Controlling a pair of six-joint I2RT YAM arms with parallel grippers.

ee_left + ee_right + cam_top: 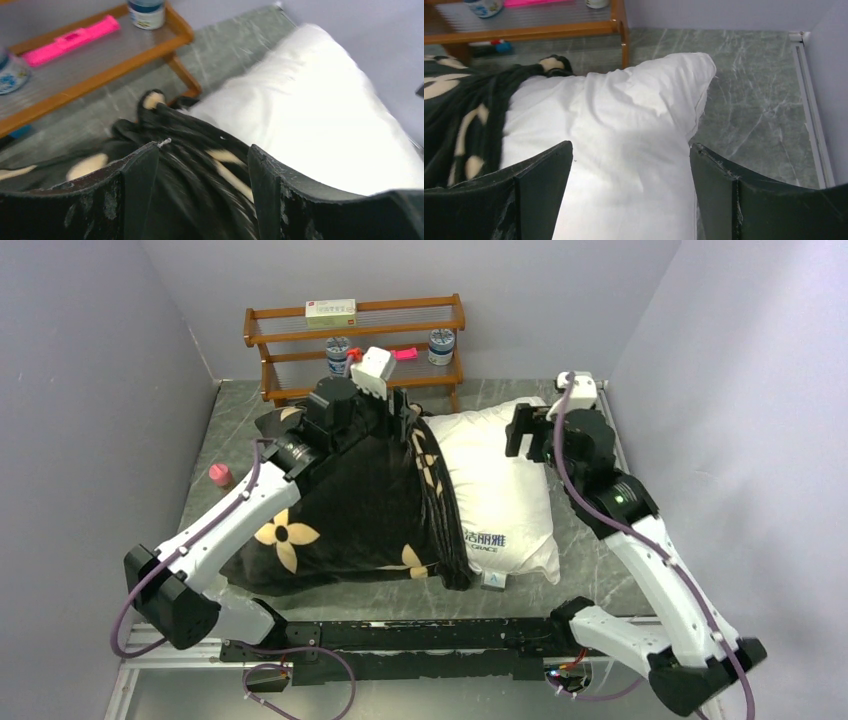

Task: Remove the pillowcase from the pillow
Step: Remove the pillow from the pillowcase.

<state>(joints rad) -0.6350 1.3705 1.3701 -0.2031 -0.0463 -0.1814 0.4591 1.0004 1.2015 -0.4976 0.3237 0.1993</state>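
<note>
The black pillowcase (340,500) with tan flower motifs covers the left half of the white pillow (495,490), its bunched edge running across the middle. The pillow's right half lies bare, blue print near its front end. My left gripper (405,420) hovers at the far end of that bunched edge. In the left wrist view its jaws (202,150) stand open, with gathered pillowcase (195,135) lying between and below them and the pillow (310,115) to the right. My right gripper (527,435) is open just above the pillow's far right part (624,110), nothing pinched (631,147).
A wooden shelf (355,335) stands at the back, holding a box (330,309), two cans (441,345) and a pink item (70,39). A small pink object (219,475) sits on the marble table to the left. Walls close in on both sides.
</note>
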